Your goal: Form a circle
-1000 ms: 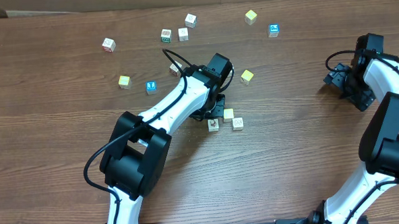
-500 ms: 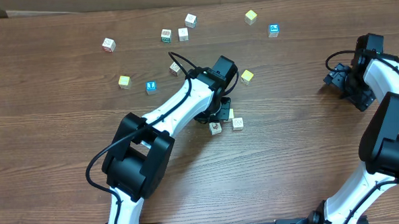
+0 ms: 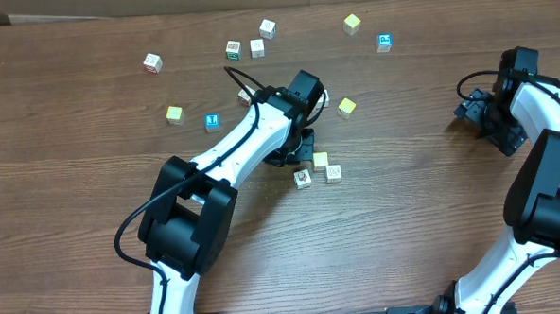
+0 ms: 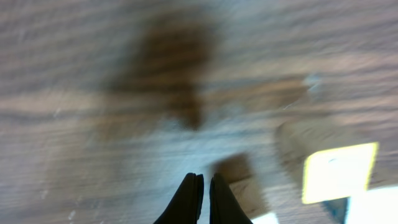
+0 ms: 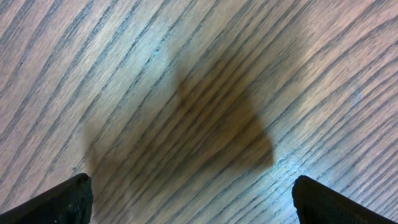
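The circle is a tight little group of cubes in the overhead view: a pale yellow cube (image 3: 321,159), a white picture cube (image 3: 303,179) and another white cube (image 3: 334,173). My left gripper (image 3: 303,153) hangs low over the table, just left of the yellow cube and above the picture cube. In the blurred left wrist view its fingertips (image 4: 203,185) are pressed together on nothing, with the yellow cube (image 4: 339,171) to their right. My right gripper (image 3: 471,110) rests far to the right. In the right wrist view, my right gripper (image 5: 202,200) has its jaws wide apart over bare wood.
Loose cubes lie scattered behind the left arm: yellow ones (image 3: 347,107) (image 3: 174,113) (image 3: 352,23), blue ones (image 3: 212,122) (image 3: 384,43), and white ones (image 3: 152,61) (image 3: 234,49) (image 3: 268,28). The left arm (image 3: 233,154) slants across the table's middle.
The left gripper swung right against the cube group, then drew back up and left. The white picture cube has shifted slightly down and right. The right arm has not moved.
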`<state>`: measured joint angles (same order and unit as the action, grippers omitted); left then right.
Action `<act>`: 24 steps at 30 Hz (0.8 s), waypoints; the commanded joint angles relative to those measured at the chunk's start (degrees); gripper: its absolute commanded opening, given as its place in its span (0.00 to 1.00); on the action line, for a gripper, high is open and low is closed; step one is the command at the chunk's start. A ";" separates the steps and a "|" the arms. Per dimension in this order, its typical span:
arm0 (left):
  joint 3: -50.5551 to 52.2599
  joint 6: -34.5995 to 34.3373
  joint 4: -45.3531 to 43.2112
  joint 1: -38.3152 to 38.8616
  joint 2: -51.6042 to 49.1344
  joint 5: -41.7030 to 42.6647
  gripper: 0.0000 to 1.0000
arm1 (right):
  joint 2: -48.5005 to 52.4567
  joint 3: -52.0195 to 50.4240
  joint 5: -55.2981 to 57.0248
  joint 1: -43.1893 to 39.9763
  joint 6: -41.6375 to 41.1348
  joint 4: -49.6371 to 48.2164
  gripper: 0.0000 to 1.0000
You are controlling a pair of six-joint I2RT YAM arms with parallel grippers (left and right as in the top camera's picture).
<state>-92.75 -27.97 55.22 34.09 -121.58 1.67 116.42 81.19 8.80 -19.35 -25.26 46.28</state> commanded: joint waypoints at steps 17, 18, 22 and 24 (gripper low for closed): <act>-1.03 -1.88 9.27 1.81 0.50 -1.68 0.04 | -1.55 -0.22 0.17 0.11 -0.22 -0.17 1.00; -1.03 -1.90 9.25 1.97 0.50 -1.70 0.04 | -1.55 -0.22 0.17 0.11 -0.22 -0.17 1.00; -0.13 -1.90 9.38 2.62 0.50 -1.70 0.04 | -1.55 -0.22 0.17 0.11 -0.22 -0.17 1.00; 1.07 -2.10 9.03 2.82 0.50 -1.73 0.04 | -1.55 -0.22 0.17 0.11 -0.22 -0.17 1.00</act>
<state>-92.88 -28.82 64.64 36.42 -121.58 0.62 116.42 81.19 8.80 -19.35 -25.28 46.28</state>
